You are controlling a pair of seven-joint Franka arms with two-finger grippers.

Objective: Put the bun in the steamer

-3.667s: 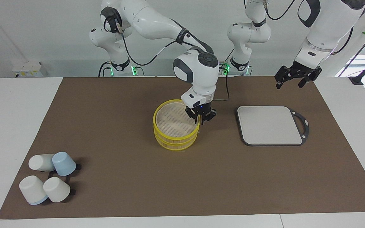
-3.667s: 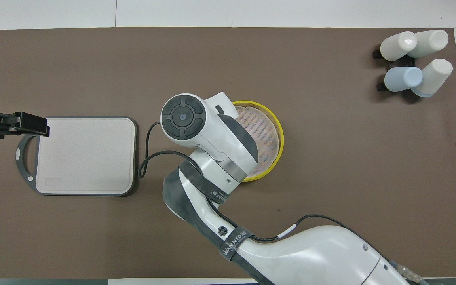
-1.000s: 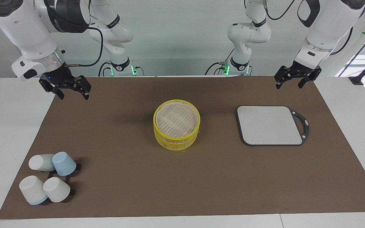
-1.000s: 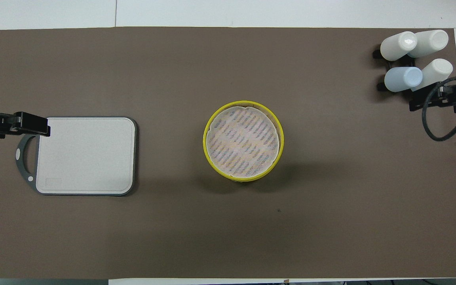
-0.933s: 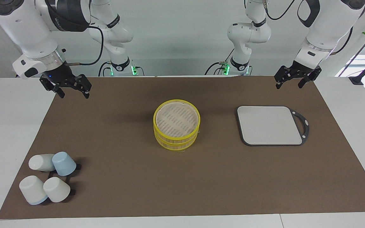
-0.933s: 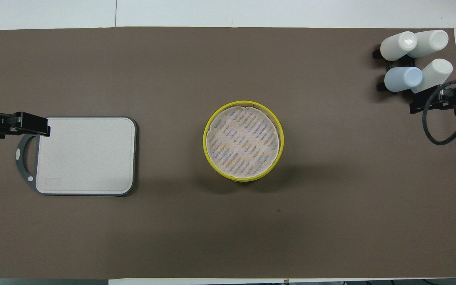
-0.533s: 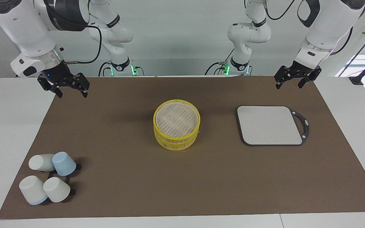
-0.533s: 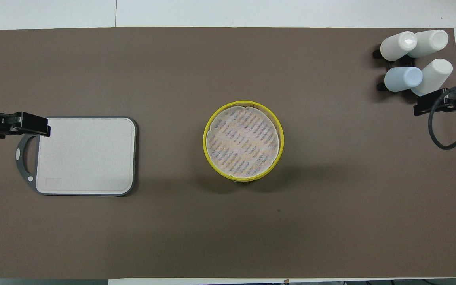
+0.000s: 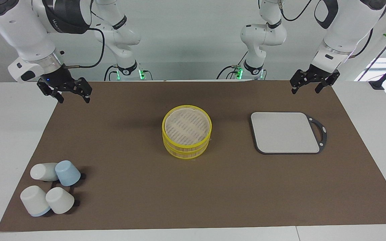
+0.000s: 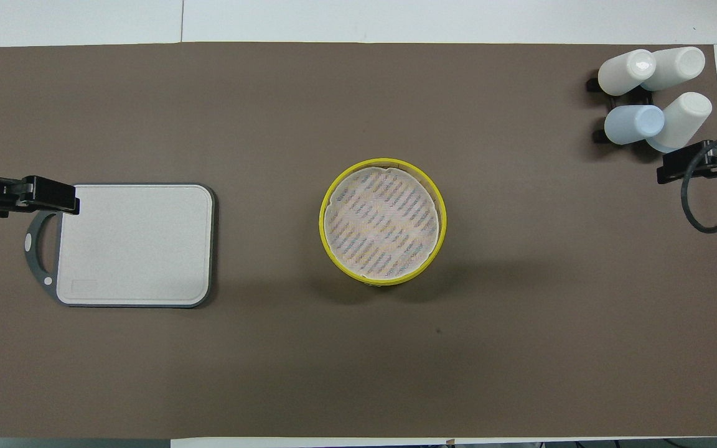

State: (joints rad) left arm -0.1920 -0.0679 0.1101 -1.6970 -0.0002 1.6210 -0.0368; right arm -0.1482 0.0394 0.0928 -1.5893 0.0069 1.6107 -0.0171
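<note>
The steamer, two yellow-rimmed tiers under a pale slatted top, stands in the middle of the brown mat; it also shows in the overhead view. No bun shows in either view. My right gripper hangs open and empty above the mat's edge at the right arm's end, well apart from the steamer; it also shows in the overhead view. My left gripper waits open and empty above the mat's corner at the left arm's end; in the overhead view it lies over the grey board's edge.
A flat grey square board with a dark handle lies on the mat toward the left arm's end. Several white and pale-blue cups lie on a black rack at the right arm's end, farther from the robots than the steamer.
My right arm has pulled away from the steamer, risen and swung back to its own end of the table. The left arm has not moved.
</note>
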